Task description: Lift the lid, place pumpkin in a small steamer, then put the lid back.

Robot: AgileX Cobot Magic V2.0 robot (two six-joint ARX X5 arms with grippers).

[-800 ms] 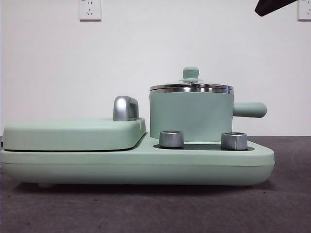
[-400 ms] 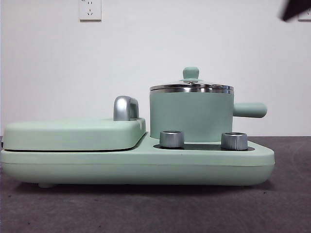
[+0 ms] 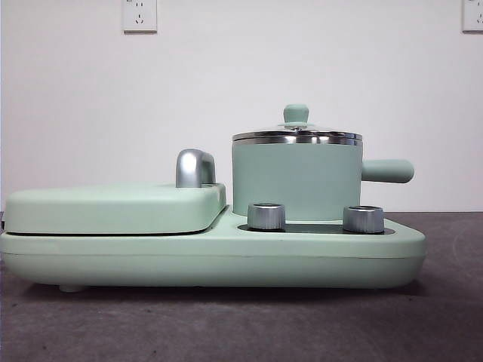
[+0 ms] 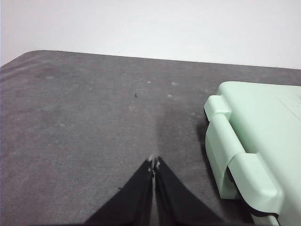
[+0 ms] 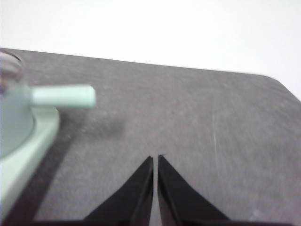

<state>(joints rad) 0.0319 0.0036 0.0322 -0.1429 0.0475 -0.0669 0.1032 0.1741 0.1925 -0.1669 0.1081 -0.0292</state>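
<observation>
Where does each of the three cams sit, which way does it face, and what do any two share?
Front view: low, at table height, looking level across at the small steamer with the lid on; no arm shows.
Left wrist view: on the left arm, facing the grey table and the grill cover; left gripper shut.
Right wrist view: on the right arm, blurred, facing the steamer's side handle; right gripper shut.
Shared: front and right wrist views both show that handle.

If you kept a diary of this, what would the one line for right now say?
glass lid with mint knob: on mint-green steamer pot | pumpkin: not visible | left gripper: shut, empty | right gripper: shut, empty
</observation>
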